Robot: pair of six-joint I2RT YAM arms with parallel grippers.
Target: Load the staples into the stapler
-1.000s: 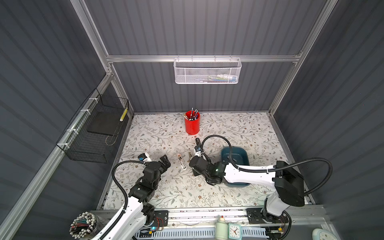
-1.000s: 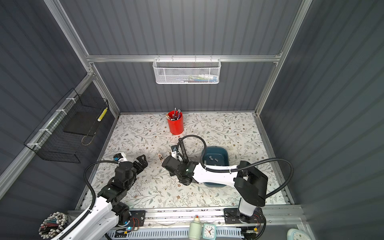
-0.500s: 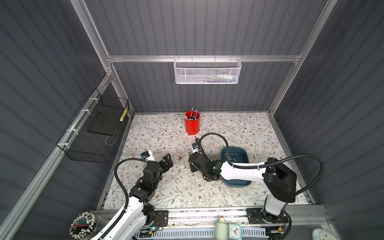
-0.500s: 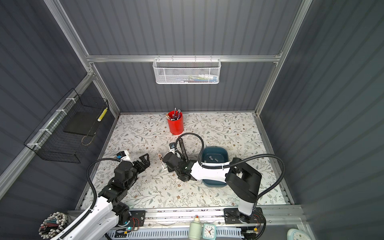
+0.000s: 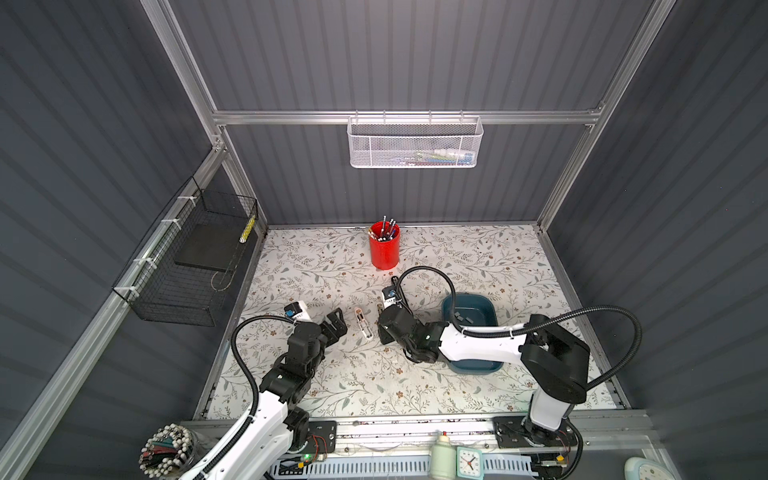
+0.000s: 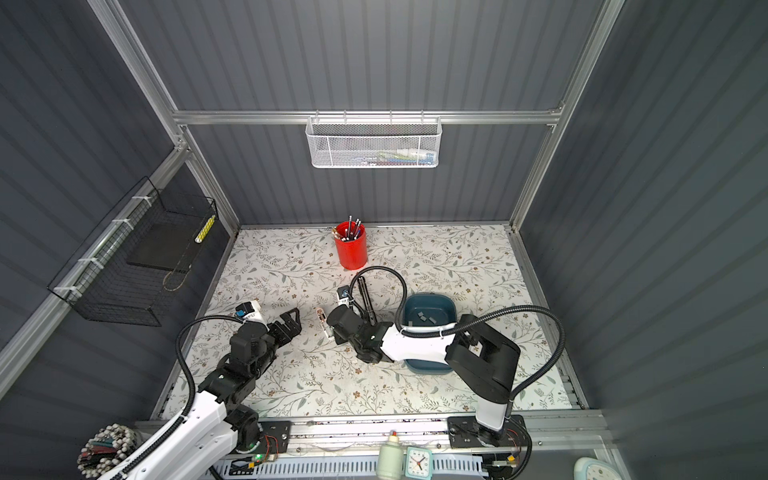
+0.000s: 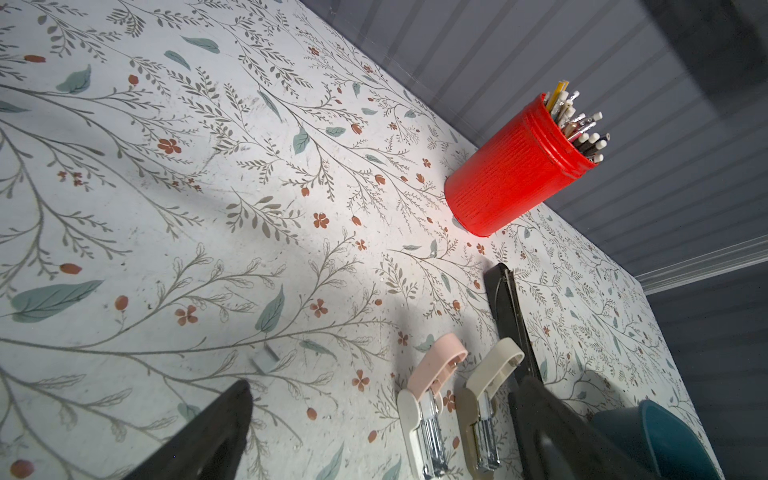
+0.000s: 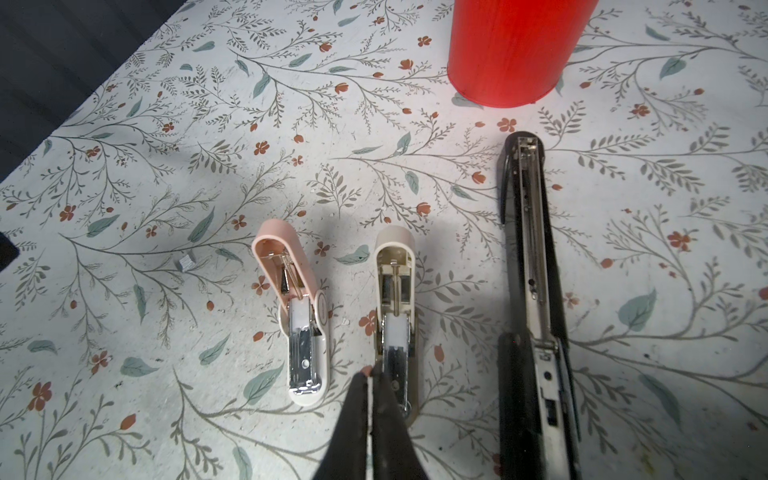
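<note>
**Not yet loaded: right gripper closed above the cream stapler**

Nearest to the robot's base, the left gripper (image 5: 335,325) hangs with its jaws wide apart and holds nothing. It is near the pink stapler (image 8: 299,316) but does not touch it. One small loose strip (image 8: 188,262) lies on the table (image 5: 316,266) between them.

Next comes the right gripper (image 8: 370,376). Its jaws are pressed together, and the tips are above the front end of the cream stapler (image 8: 397,299). Whether a strip is pinched between them, the pictures do not show.

All three staplers, also the long black stapler (image 8: 536,291), lie folded open, so the opening step seems done. No grey strip can be clearly seen in the cream channel. The loading itself is probably still to do, and the closing after it.

A little further, the blue bin (image 5: 478,309) keeps the staples (image 5: 462,318), a few pale strips on its floor. Farthest stands the red pencil cup (image 5: 384,249).
</note>
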